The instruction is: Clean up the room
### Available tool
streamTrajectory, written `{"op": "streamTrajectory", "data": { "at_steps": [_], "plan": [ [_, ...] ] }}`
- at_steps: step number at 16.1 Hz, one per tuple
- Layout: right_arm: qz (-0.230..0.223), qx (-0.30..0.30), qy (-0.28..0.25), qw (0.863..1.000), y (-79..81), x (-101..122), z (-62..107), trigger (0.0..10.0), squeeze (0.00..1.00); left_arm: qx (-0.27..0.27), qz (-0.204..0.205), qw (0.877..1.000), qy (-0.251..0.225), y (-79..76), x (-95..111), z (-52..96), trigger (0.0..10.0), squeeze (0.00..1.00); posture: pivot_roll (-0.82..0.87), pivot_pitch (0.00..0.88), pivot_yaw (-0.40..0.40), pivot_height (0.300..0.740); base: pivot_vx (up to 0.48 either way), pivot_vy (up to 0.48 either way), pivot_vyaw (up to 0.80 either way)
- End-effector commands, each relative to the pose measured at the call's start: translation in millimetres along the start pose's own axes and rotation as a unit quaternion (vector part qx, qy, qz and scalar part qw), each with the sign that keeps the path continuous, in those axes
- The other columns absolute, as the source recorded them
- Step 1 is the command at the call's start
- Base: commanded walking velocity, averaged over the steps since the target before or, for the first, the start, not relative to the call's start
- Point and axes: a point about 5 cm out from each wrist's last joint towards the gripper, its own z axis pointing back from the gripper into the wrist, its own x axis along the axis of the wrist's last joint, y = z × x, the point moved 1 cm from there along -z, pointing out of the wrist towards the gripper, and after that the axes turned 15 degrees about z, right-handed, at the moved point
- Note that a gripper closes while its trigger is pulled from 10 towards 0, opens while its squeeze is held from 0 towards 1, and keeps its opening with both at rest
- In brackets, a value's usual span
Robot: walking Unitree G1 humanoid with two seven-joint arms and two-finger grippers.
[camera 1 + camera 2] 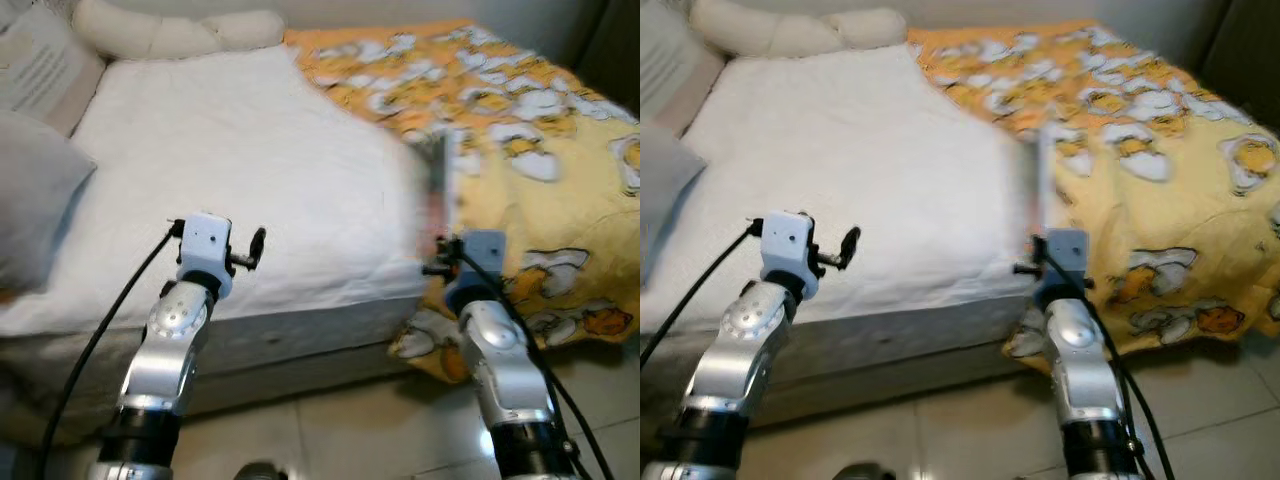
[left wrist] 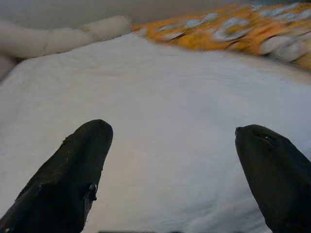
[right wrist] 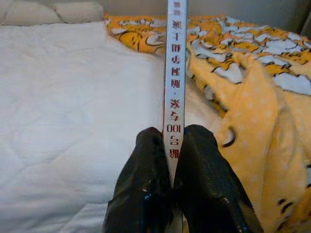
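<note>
Thin book (image 3: 175, 73), seen edge-on, is pinched between the right gripper (image 3: 172, 160)'s two black fingers. In the right wrist view its white spine with printed characters runs straight up the middle of the frame. The fingers close on its lower end, so the rest stands free above them, probably to keep it clear of the bedding while it is carried. In the left eye view it is a blurred upright streak just above the right wrist, centre right of the frame, over the line where the white mattress cover (image 1: 250, 170) meets the yellow blanket (image 1: 540, 170). The blur suggests the arm or the camera is in motion.

The blanket, printed with white and orange figures, covers the right side of the bed, and its corner hangs over the bed's near edge toward the tiled floor (image 1: 340, 430). A long cream pillow (image 1: 170, 30) lies along the top left of the frame, with a grey cushion (image 1: 35, 195) at the far left edge.

The left gripper (image 2: 175, 160) is held out over the white cover at lower left in the eye views, its fingers spread wide with nothing between them. It seems only to be waiting, ready for another item.

As a judgement, the book has been lifted off the bed and needs a proper place; a grip on only one end could let it tilt or slip.
</note>
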Motion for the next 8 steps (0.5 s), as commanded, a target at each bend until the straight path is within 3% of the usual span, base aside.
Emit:
{"op": "streamTrajectory", "data": {
  "at_steps": [1, 8],
  "plan": [
    [-0.004, 0.004, -0.030, 1.000, -0.1, 13.3, -1.8, 10.0, 0.00, 0.003, -0.002, 1.000, -0.007, -0.1, 4.2, -1.7, 10.0, 0.00, 0.09, 0.000, 0.033, 0.740, 0.000, 0.368, 0.00],
    [-0.005, 0.008, -0.035, 0.999, 1.2, 15.4, -1.4, 10.0, 0.00, 0.014, 0.000, 1.000, -0.014, 3.3, 5.5, -1.5, 10.0, 0.00, 0.09, 0.000, 0.035, 0.740, 0.000, 0.372, 0.00]
  ]
}}
